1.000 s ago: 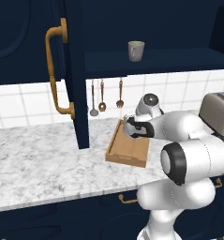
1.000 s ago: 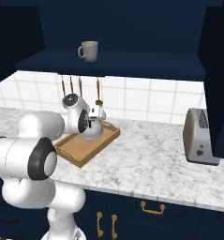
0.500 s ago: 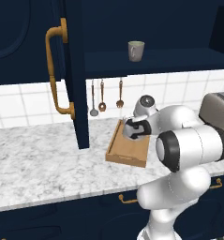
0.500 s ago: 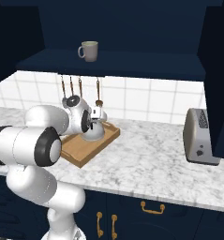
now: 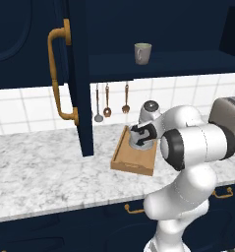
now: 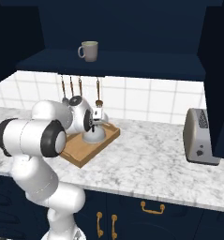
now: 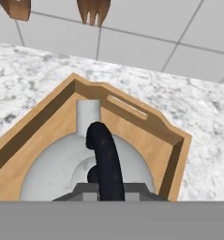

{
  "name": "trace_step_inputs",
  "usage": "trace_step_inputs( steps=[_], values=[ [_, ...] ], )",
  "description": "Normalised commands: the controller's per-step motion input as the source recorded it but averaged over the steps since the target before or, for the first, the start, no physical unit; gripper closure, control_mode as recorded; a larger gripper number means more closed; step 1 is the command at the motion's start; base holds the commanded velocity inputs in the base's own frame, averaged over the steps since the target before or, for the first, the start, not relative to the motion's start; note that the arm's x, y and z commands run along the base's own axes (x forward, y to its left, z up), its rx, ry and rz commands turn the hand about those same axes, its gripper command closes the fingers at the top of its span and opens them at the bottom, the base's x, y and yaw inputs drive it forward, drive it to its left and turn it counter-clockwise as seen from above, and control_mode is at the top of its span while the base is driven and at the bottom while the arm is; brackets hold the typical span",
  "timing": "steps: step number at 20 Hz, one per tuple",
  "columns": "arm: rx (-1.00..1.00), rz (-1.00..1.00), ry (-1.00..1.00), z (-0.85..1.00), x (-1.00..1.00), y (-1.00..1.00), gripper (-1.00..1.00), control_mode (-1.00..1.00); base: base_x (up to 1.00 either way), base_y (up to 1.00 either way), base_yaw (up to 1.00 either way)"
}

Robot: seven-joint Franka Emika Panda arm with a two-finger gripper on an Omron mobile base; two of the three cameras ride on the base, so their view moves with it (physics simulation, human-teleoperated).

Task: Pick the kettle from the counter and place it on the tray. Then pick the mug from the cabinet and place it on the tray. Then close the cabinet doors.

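Setting the kettle (image 6: 93,135) down in the tray (image 6: 80,152) is your step now. Your gripper (image 7: 106,185) is clamped on its black handle. Next, let go, then reach up for the mug (image 5: 142,53).

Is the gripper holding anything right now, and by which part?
Yes: the gripper is shut on the kettle, gripping its black arched top handle, over the tray.

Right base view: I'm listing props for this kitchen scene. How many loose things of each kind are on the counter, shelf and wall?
Kettle: 1
Tray: 1
Mug: 1
Toaster: 1
Hanging utensils: 4
Total: 8
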Motion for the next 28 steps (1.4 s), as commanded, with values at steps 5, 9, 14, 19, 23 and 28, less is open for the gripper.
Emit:
trace_step_inputs(
  steps=[5, 9, 14, 19, 23, 28],
  values=[
    [0.0, 0.0, 0.0, -0.03, 0.24, 0.0, 1.0, -1.0, 0.0, 0.0, 0.0],
    [0.0, 0.0, 0.0, -0.05, 0.26, 0.0, 1.0, -1.0, 0.0, 0.0, 0.0],
    [0.0, 0.0, 0.0, -0.09, 0.1, 0.0, 1.0, -1.0, 0.0, 0.0, 0.0],
    [0.0, 0.0, 0.0, -0.09, 0.01, -0.02, -1.0, -1.0, 0.0, 0.0, 0.0],
    [0.0, 0.0, 0.01, 0.0, 0.0, -0.11, -1.0, -1.0, 0.0, 0.0, 0.0],
    [0.0, 0.0, 0.0, 0.02, 0.0, 0.0, -1.0, -1.0, 0.0, 0.0, 0.0]
  ],
)
